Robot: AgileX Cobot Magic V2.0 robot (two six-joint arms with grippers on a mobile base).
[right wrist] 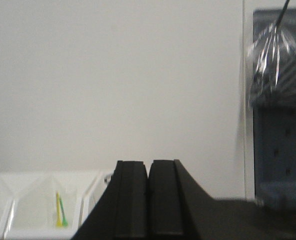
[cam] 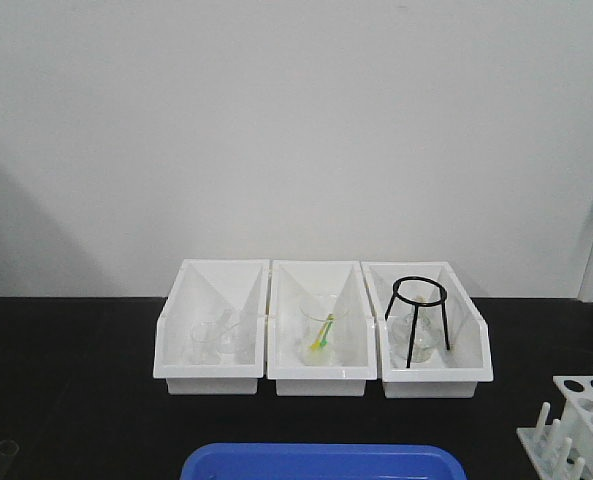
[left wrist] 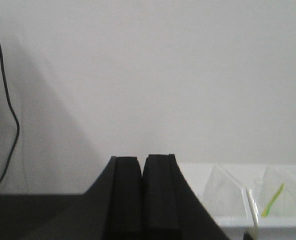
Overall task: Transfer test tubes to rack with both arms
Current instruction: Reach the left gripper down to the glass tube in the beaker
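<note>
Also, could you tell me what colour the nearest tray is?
The tray is blue, clearest in the front view.

we list, mid-frame: three white bins (cam: 321, 380) side by side, touching; a black ring stand (cam: 417, 300) rises above the right one. lower centre: blue tray (cam: 321, 462). lower right corner: rack (cam: 576, 425). lower left corner: test tube (cam: 4, 455). bare black table (cam: 76, 390) shows left of the bins, and in a strip between bins and tray.
</note>
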